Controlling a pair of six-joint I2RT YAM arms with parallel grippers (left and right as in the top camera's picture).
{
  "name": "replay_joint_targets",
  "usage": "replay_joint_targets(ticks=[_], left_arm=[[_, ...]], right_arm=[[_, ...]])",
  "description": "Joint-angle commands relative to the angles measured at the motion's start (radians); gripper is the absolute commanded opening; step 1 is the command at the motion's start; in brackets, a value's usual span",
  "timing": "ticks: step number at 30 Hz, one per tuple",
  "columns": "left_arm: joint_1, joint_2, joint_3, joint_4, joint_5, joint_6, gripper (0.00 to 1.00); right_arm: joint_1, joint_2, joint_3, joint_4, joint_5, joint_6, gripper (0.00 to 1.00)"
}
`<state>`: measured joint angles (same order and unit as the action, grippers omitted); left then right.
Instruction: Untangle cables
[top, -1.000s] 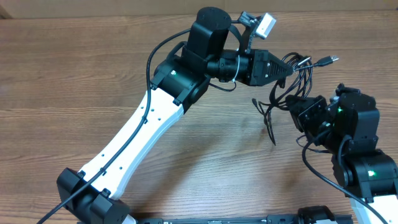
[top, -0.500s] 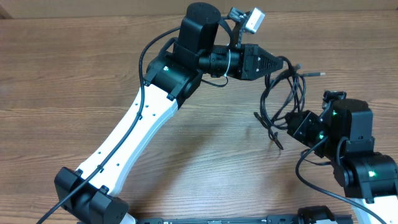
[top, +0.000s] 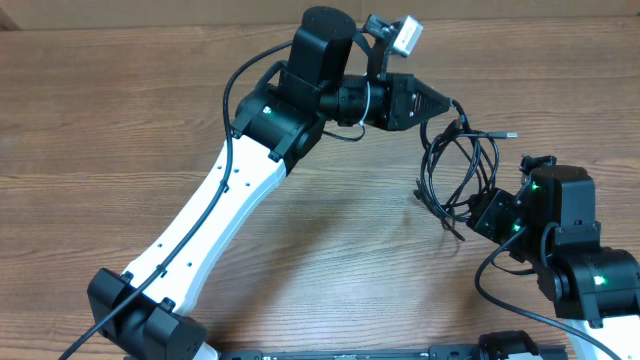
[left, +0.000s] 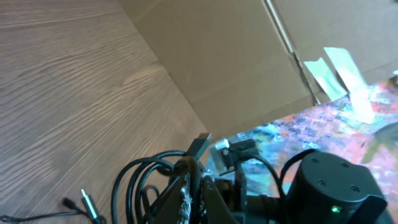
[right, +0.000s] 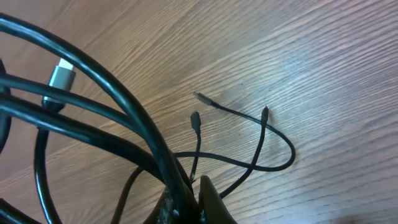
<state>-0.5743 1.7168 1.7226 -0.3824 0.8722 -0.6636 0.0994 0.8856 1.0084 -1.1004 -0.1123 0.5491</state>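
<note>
The cables (top: 458, 170) are thin black cords in a tangled bundle, stretched in the air between my two grippers at the right of the table. My left gripper (top: 440, 103) is shut on the bundle's upper end; a plug end (top: 505, 133) sticks out to the right. My right gripper (top: 478, 218) is shut on the lower end. In the left wrist view the cable loops (left: 140, 180) pass through the jaws (left: 193, 193). In the right wrist view thick cable strands (right: 112, 118) run into the jaws (right: 189, 202), and thin loose ends (right: 249, 143) hang above the wood.
The wooden table (top: 120, 130) is bare on the left. A cardboard wall (left: 236, 56) stands along the table's far edge. The left arm (top: 230, 200) crosses the middle of the table diagonally.
My left gripper moved left and my right gripper drew back toward the front. The bundle has stretched out between them and opened into longer loops.
</note>
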Motion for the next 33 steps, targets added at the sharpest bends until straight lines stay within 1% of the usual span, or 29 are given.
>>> replay_joint_targets(ticks=[1, 3, 8, 10, 16, 24, 27, 30, 33], left_arm=[[0.017, -0.023, 0.017, -0.035, -0.047, 0.095, 0.04], [0.016, -0.023, 0.017, -0.090, -0.045, 0.142, 0.04], [0.017, -0.022, 0.017, -0.166, -0.045, 0.168, 0.04], [0.017, -0.022, 0.017, -0.171, -0.045, 0.171, 0.04], [0.015, -0.022, 0.017, -0.171, -0.053, 0.190, 0.04], [-0.005, -0.022, 0.017, -0.197, -0.056, 0.220, 0.04], [-0.015, -0.022, 0.017, -0.196, -0.087, 0.219, 0.04], [-0.023, -0.022, 0.017, -0.188, -0.110, 0.217, 0.04], [-0.024, -0.022, 0.017, -0.167, -0.117, 0.189, 0.04]], right_arm=[[-0.003, -0.004, 0.006, -0.002, 0.056, 0.016, 0.04], [-0.003, -0.004, 0.007, 0.031, 0.034, 0.038, 0.04], [-0.003, -0.004, 0.008, 0.123, -0.072, 0.051, 0.04], [-0.003, -0.004, 0.008, 0.150, -0.081, 0.075, 0.04], [-0.003, -0.010, 0.011, 0.167, -0.105, 0.074, 0.04], [-0.003, -0.012, 0.042, 0.325, -0.292, 0.071, 0.04], [-0.003, -0.012, 0.042, 0.333, -0.328, 0.070, 0.04], [-0.003, -0.012, 0.042, 0.303, -0.346, 0.044, 0.04], [-0.003, -0.012, 0.042, 0.255, -0.346, 0.020, 0.04]])
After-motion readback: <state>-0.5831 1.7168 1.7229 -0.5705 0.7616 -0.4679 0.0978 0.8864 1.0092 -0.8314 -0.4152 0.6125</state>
